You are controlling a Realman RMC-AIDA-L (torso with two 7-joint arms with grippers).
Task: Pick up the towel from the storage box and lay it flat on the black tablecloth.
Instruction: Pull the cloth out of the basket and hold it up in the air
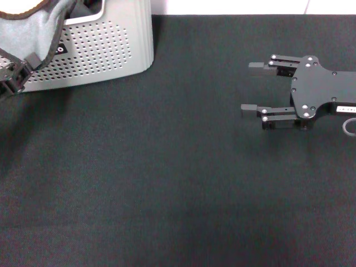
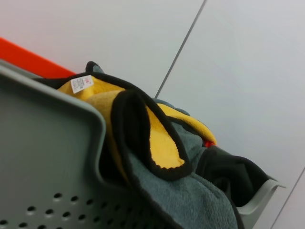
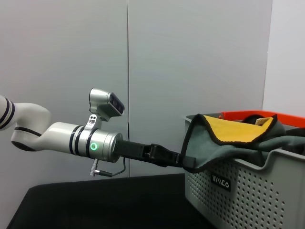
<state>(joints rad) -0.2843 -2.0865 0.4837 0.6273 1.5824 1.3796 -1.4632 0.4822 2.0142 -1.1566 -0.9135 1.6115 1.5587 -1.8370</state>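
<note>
The left gripper (image 3: 183, 161) grips a corner of the towel (image 3: 228, 138), its fingers still closing on the grey, black-edged cloth just outside the storage box (image 1: 105, 50); the rest drapes over the box rim. The right gripper (image 1: 255, 88) hovers over the black tablecloth (image 1: 167, 183), fingers spread and empty.

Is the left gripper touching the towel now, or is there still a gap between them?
Touching. In the right wrist view the left gripper is still closing on the black-edged corner of the towel, which drapes over the rim of the storage box.
</note>
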